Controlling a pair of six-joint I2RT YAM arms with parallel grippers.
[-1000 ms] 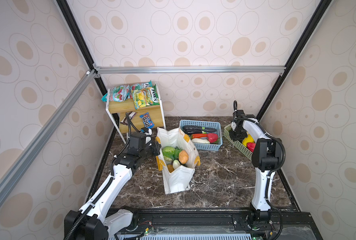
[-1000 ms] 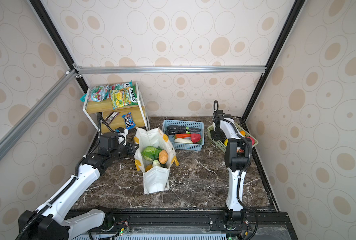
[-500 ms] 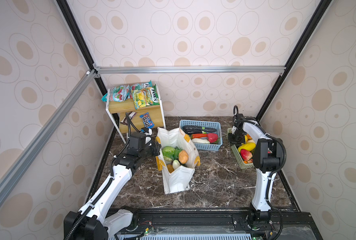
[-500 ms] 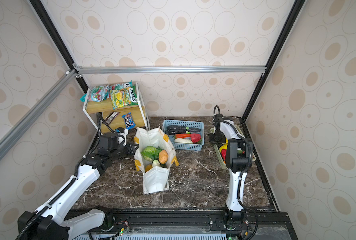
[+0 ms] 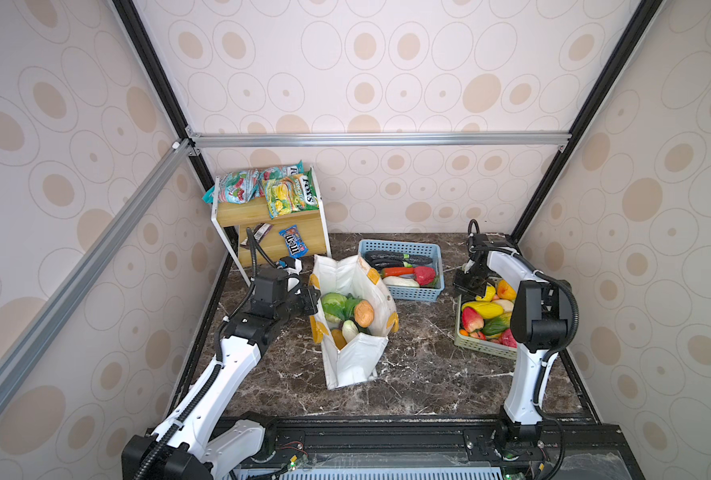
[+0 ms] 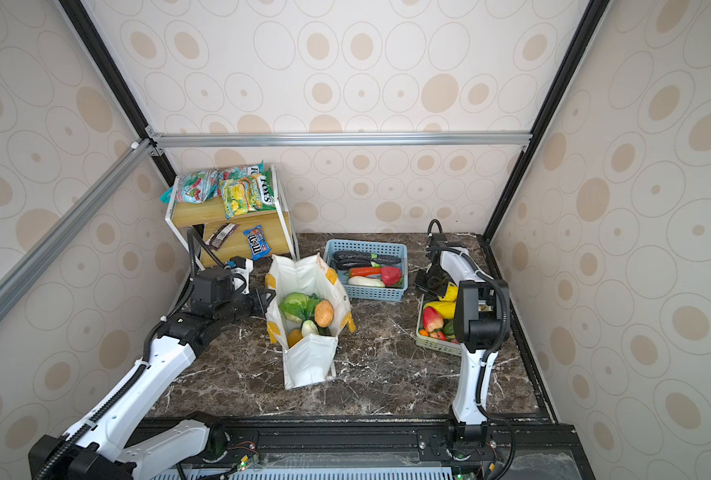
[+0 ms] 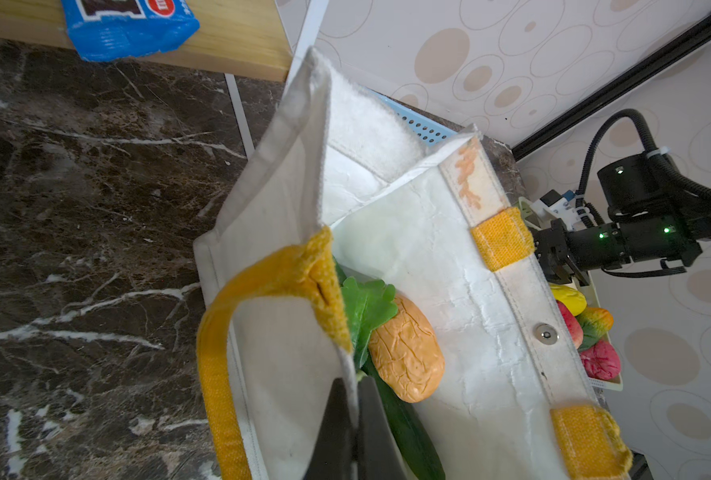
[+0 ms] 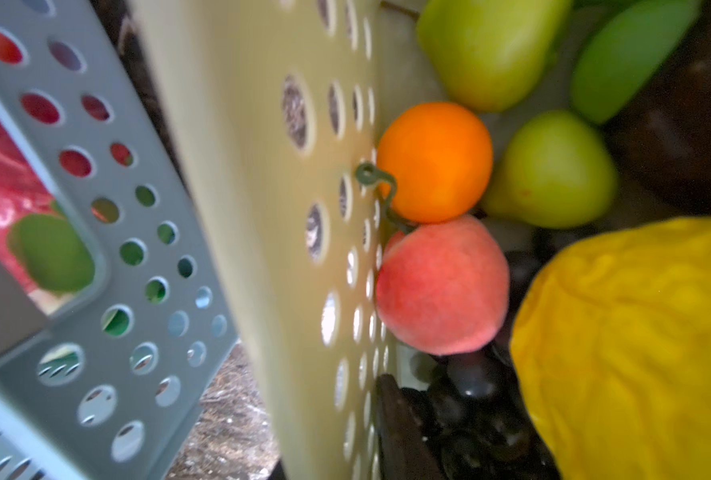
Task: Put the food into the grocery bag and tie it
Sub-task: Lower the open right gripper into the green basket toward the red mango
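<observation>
Grocery bag: the grocery bag (image 5: 353, 361) (image 6: 310, 357) stands on the surface (image 5: 420, 365) at the centre of both top views. Its mouth is open and faces up.
Bag contents: a green cabbage (image 5: 333, 303) (image 6: 295, 305) and a brown-orange round one (image 5: 364, 312) (image 7: 405, 353) lie side by side near the top. Smaller pieces sit lower in the bag and are too hidden to name.
Left gripper: the left gripper (image 5: 310, 299) (image 6: 268, 300) is at the bag's left rim, left of centre in both top views. The jaws are pressed together, pinching the rim fabric just beside the yellow handle (image 7: 220, 374).
Right gripper: the right gripper (image 5: 472, 289) (image 6: 430, 289) is right of centre, low over the far corner of the green basket (image 5: 482, 351). The dark grapes (image 8: 470, 390) lie just beside one finger. Whether the jaws are spread or pinching cannot be told.
Food outside the bag: the M&M's packet (image 5: 292, 242) (image 6: 256, 245) lies on the lower shelf of the rack (image 5: 262, 216), up and to the left of the bag.
Green basket contents: a yellow fruit (image 8: 636, 353), an orange (image 8: 434, 162) and a peach (image 8: 441, 286), the last two touching the basket wall.
Blue basket: the blue basket (image 5: 412, 293) stands behind and to the right of the bag, holding long vegetables.
</observation>
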